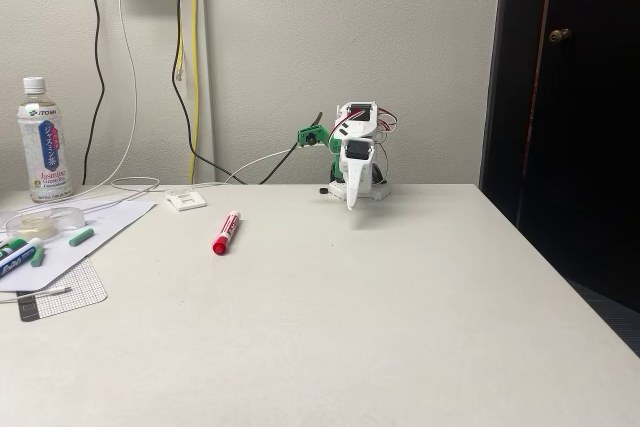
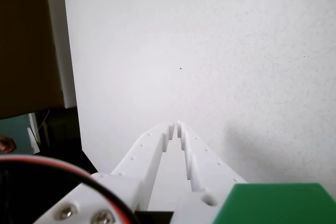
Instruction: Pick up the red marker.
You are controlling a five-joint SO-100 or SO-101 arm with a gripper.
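The white two-finger pincer (image 2: 177, 125) is clenched, tips nearly touching over bare white tabletop (image 2: 220, 51), grasping nothing. In the fixed view it hangs folded at the arm's base (image 1: 352, 197) at the table's far edge. The short red marker with a white label band (image 1: 226, 232) lies well apart, around eight o'clock from the pincer. Best to swing toward it, spread the fingers, and straddle the barrel crosswise before closing.

Front fixed view faces arm; wrist view overlooks table (image 2: 210, 51).
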